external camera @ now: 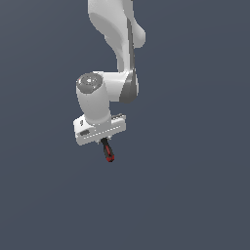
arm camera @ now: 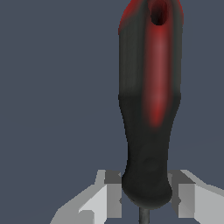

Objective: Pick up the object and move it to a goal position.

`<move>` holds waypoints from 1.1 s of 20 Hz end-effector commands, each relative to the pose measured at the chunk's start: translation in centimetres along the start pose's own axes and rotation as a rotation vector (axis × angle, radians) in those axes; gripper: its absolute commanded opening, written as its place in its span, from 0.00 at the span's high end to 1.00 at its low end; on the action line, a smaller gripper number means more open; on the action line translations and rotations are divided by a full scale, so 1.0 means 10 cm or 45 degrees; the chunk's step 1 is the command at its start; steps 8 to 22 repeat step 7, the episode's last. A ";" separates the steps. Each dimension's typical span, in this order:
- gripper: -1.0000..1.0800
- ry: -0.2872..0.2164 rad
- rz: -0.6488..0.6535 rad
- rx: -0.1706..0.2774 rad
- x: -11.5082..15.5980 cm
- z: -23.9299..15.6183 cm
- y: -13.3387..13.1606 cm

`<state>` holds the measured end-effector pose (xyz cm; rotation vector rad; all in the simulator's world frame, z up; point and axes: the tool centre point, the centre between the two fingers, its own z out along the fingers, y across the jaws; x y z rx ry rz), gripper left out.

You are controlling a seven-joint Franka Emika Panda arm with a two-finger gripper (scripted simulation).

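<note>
The object (external camera: 107,152) is a small stick-like tool with a red and black handle. It hangs from the underside of my white gripper (external camera: 104,142), tilted toward the exterior view's right. In the wrist view the handle (arm camera: 151,109) fills the picture, and a thin metal shaft shows at its narrow end. My gripper (arm camera: 146,194) is shut on the handle's black end, with one grey finger (arm camera: 109,194) on each side touching it. The tool is held in the air, off any surface.
The white arm (external camera: 114,44) reaches down from the top of the exterior view. All around is a plain dark blue-grey background with no other objects, edges or goal marker showing.
</note>
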<state>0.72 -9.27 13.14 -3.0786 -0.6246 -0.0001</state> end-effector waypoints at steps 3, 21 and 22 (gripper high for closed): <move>1.00 0.000 -0.001 0.000 0.03 -0.06 0.08; 1.00 0.000 -0.001 0.000 0.04 -0.06 0.08; 1.00 0.000 -0.001 0.000 0.04 -0.06 0.08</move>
